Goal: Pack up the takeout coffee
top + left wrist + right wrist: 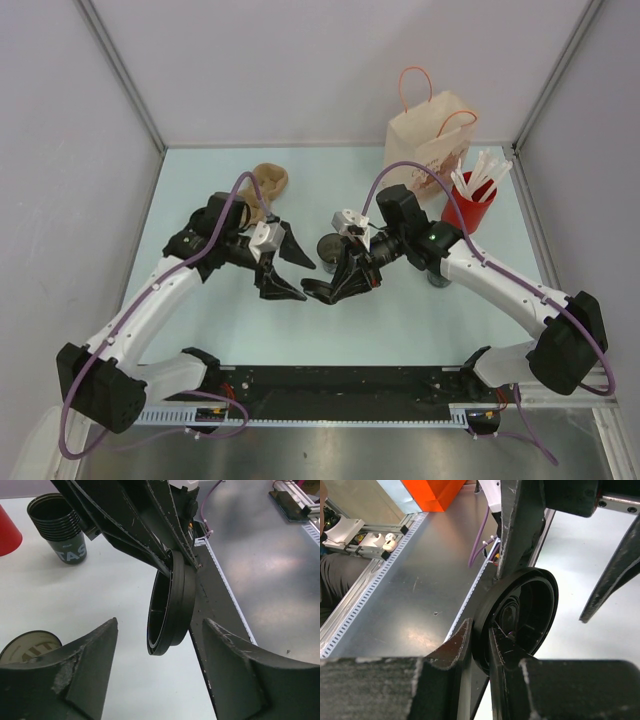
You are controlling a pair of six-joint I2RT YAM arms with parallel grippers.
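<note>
Black jaws of the left gripper [160, 627] stand apart on either side of the takeout coffee's ringed lid [181, 600], not touching it. The lid hangs on edge above the pale surface [420, 320], with its rim clamped between the jaws of the right gripper [480, 632]. Just behind them a dark cup [327, 250] stands upright on the surface. Farther right, a stack of black cups [57, 527] sits partly under the right arm. At the back stands a brown paper bag [428, 135], with a red cup [468, 205] of white sticks beside it.
</note>
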